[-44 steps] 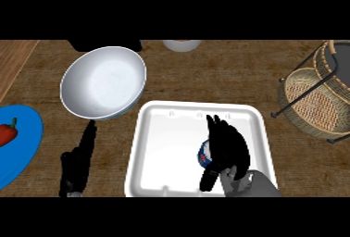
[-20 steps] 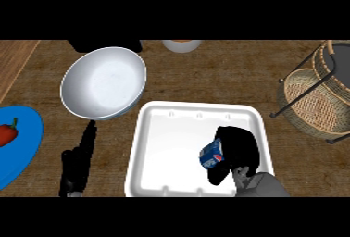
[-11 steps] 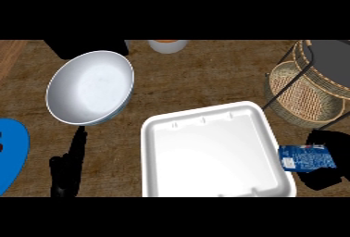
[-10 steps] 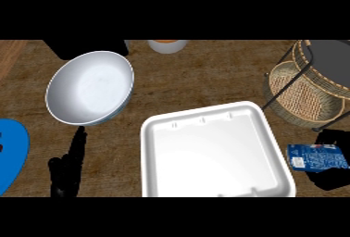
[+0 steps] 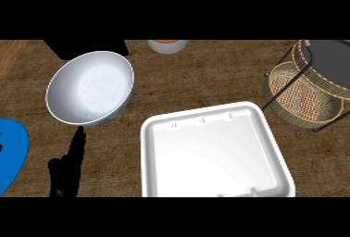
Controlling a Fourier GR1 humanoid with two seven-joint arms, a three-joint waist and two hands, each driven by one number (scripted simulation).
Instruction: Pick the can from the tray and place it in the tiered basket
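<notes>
The white tray lies in the lower middle of the head view with nothing in it. At the right edge stands the tiered basket, woven wicker on a dark wire frame, its lower tier showing nothing inside. The can shows nowhere in this view. My left hand rests at the lower left, left of the tray, fingers straight and pointing up the counter. My right hand is out of view.
A large white bowl sits at the upper left, just above my left hand. A blue plate is cut by the left edge. An orange-topped cup and a dark object stand at the back.
My right hand closed on the can in the tray, carried it off to the right past the tray's rim, and has left the view with it. The left hand stayed put.
</notes>
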